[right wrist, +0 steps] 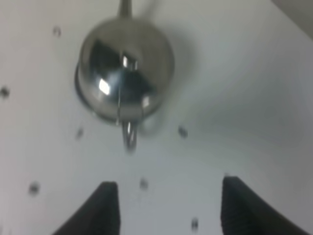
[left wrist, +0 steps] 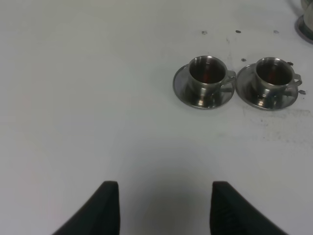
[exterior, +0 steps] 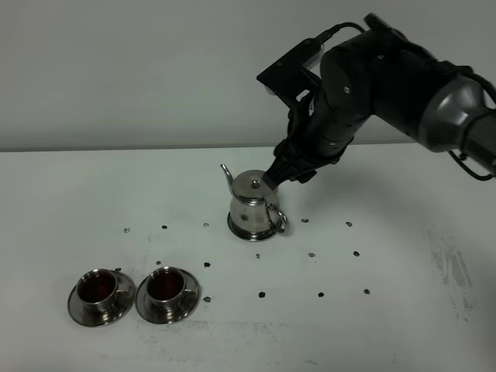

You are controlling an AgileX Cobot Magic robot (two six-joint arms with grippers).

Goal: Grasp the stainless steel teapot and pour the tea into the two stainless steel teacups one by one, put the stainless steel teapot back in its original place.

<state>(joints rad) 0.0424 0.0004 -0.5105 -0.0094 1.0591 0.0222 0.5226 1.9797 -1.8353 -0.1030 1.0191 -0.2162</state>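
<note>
Two filled teacups up front; right hand spread above standing teapot.

Right arm: enters from upper right, forearm angled down and toward centre, wrist bent steeply downward. Black camera bracket sits atop the wrist. Right gripper pointed down, its two dark fingers spread wide apart, nothing between them, hanging clear above the worktop.

Left arm: not visible from the high camera. Left gripper seen only from its own wrist camera; both dark fingertips set well apart, empty, held above the worktop and angled forward.
</note>
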